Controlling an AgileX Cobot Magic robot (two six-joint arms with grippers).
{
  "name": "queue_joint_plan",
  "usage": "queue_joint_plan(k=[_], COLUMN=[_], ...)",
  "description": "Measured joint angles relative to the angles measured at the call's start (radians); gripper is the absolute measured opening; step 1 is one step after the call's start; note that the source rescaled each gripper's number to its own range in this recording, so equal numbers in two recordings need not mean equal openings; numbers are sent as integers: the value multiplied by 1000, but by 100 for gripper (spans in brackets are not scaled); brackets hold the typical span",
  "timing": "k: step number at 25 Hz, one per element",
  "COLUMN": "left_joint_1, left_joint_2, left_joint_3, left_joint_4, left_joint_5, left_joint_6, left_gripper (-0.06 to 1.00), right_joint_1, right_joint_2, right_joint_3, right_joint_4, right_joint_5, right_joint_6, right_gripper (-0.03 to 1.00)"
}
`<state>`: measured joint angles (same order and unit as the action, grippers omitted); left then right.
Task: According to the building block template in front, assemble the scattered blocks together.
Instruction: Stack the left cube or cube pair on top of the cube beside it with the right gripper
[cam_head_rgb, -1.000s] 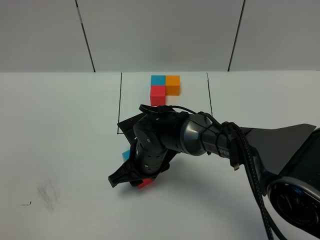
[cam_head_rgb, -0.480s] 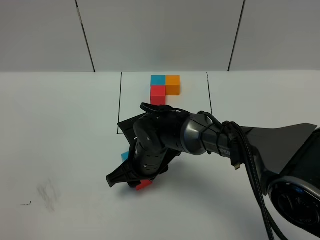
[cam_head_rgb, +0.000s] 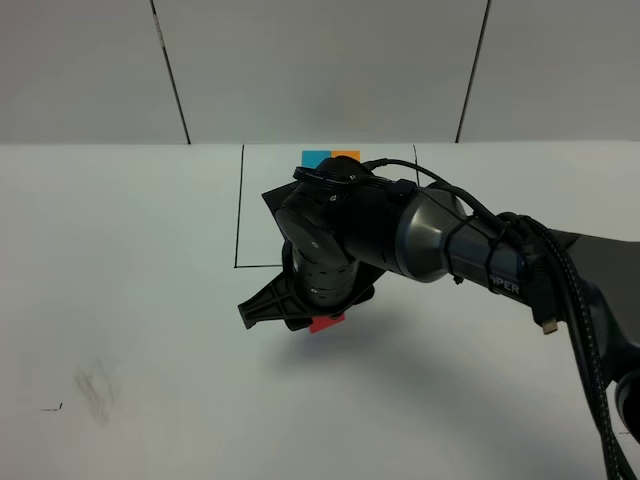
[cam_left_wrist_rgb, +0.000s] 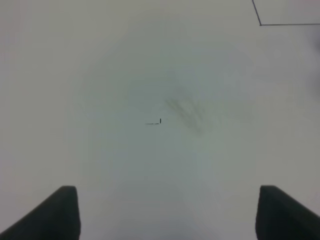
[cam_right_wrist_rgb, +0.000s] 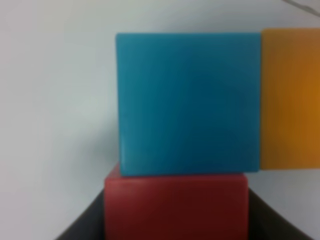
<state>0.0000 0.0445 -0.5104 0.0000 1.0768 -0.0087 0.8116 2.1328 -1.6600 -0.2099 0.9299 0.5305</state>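
My right gripper (cam_head_rgb: 303, 319) is shut on the red cube (cam_head_rgb: 326, 323) and holds it just above the white table. In the right wrist view the red cube (cam_right_wrist_rgb: 176, 205) sits between the dark fingers (cam_right_wrist_rgb: 80, 227). Its far edge meets the blue cube (cam_right_wrist_rgb: 189, 102), and the orange cube (cam_right_wrist_rgb: 291, 97) touches the blue one's side. The arm hides those two in the high view. Of the template, only the tops of its blue (cam_head_rgb: 316, 156) and orange (cam_head_rgb: 347, 155) cubes and its black frame line (cam_head_rgb: 240, 205) show. My left gripper (cam_left_wrist_rgb: 167, 215) is open and empty over bare table.
A grey smudge (cam_head_rgb: 95, 385) and a small black mark (cam_head_rgb: 50, 407) lie on the white table at the front left; both also show in the left wrist view (cam_left_wrist_rgb: 185, 110). The right arm's cable (cam_head_rgb: 560, 320) trails to the right.
The right arm has risen and swung back toward the frame with the red cube in it. The blue cube seen beside the gripper earlier is now hidden behind it.
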Motion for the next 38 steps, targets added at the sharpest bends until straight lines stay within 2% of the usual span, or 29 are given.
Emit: queue_joint_plan(k=[5,13,21,31,38], left_joint_1=[0,0,0,0,0], left_joint_2=[0,0,0,0,0], left_joint_3=[0,0,0,0,0], left_joint_4=[0,15,176,185,185], left_joint_5=[0,0,-23,-30,-30], left_joint_6=[0,0,0,-1,-1], left_gripper=[58,58,58,58,58], right_joint_1=[-6,-14,-17,-17,-17], right_joint_2=[-1,-1,-1,22,43], right_joint_3=[0,0,0,0,0], right_joint_4=[-19,-10,1,41,51], right_joint_5=[63,44,8,-21,-89], right_joint_6=[85,196,206,206,206], right_gripper=[0,0,0,0,0])
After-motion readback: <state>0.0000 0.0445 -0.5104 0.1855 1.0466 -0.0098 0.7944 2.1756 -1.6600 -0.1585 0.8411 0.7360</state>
